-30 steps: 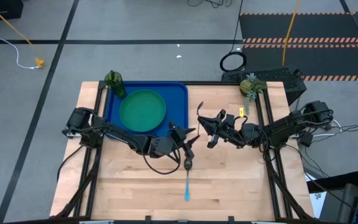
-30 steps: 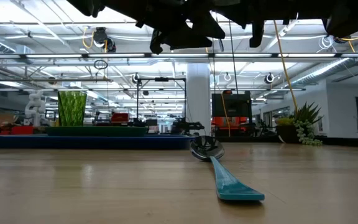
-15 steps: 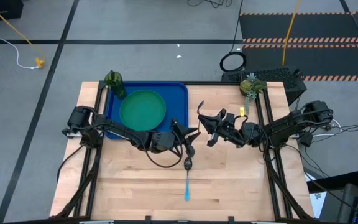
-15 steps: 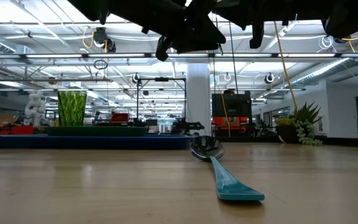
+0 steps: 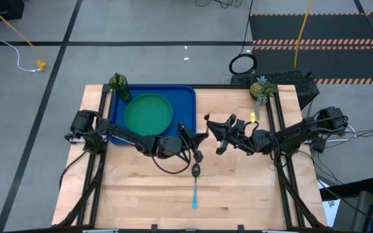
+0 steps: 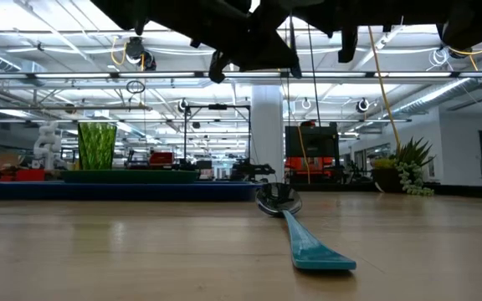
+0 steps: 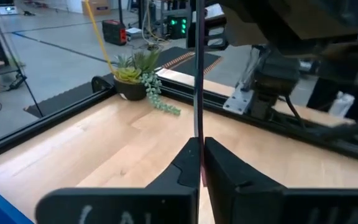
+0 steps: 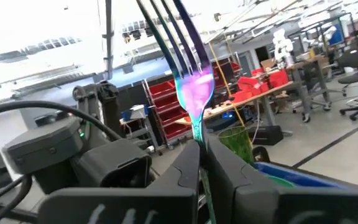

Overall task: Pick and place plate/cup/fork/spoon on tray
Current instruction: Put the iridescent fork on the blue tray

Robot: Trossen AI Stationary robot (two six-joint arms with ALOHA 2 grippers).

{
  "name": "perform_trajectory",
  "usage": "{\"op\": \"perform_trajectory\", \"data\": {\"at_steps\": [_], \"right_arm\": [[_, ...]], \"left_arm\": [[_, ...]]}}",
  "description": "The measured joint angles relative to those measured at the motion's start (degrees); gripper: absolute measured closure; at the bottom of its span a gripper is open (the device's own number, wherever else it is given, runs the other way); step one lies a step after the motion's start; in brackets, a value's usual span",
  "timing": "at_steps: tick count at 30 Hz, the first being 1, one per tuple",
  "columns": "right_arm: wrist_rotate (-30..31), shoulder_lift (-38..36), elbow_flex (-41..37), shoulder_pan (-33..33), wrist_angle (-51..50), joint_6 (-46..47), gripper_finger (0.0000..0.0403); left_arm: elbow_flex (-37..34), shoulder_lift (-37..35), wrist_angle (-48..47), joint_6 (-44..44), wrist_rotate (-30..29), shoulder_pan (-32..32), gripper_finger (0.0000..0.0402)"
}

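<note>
Counter, seen from above: the blue tray sits toward the far left corner, the green plate resting inside it. The olive cup stands at the tray's far left corner — in the low view it rises above the tray rim.

The spoon lies on bare wood near the middle of the near edge, dark bowl pointing toward the far side, light blue handle toward the near edge. In the low view its bowl and handle rest flat on the counter, nothing touching them.

Left end effector hangs above the counter just beyond the spoon's bowl, off the tray's near right corner. Its wrist view shows the two dark fingers pressed close together with a thin edge-on strip between them — closed narrow; what the strip is I cannot tell from that view.

Right end effector is just beside the left one, toward the counter's centre, raised off the wood. Its wrist view shows the fork clamped between the fingers, tines pointing up.

A small potted plant stands near the far right corner.
</note>
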Motion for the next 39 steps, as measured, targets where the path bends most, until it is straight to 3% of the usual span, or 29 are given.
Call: {"op": "perform_trajectory", "data": {"at_steps": [8,19,23,33,39], "right_arm": [[-5.91,-0.06,0.04,0.08,0.64,0.48,0.0357],[-6.27,0.02,0.02,-0.18,-1.55,-0.06,0.0308],[-12.08,0.02,0.02,-0.57,-5.29,-0.56,0.0300],[-26.41,0.02,0.02,-3.90,-11.82,-2.98,0.0289],[-28.04,0.02,0.02,-3.94,-11.95,-8.69,0.0301]], "left_arm": [[-0.05,-6.80,-10.34,0.91,2.87,-0.33,0.0394],[0.16,-12.95,-25.54,-1.25,5.62,-1.15,0.0397],[0.02,-13.23,-29.53,-2.45,7.21,-1.40,0.0395],[0.04,-13.70,-29.32,-2.11,16.24,-2.19,0.0394],[0.04,-13.70,-29.07,-1.93,18.50,-2.14,0.0397]]}}
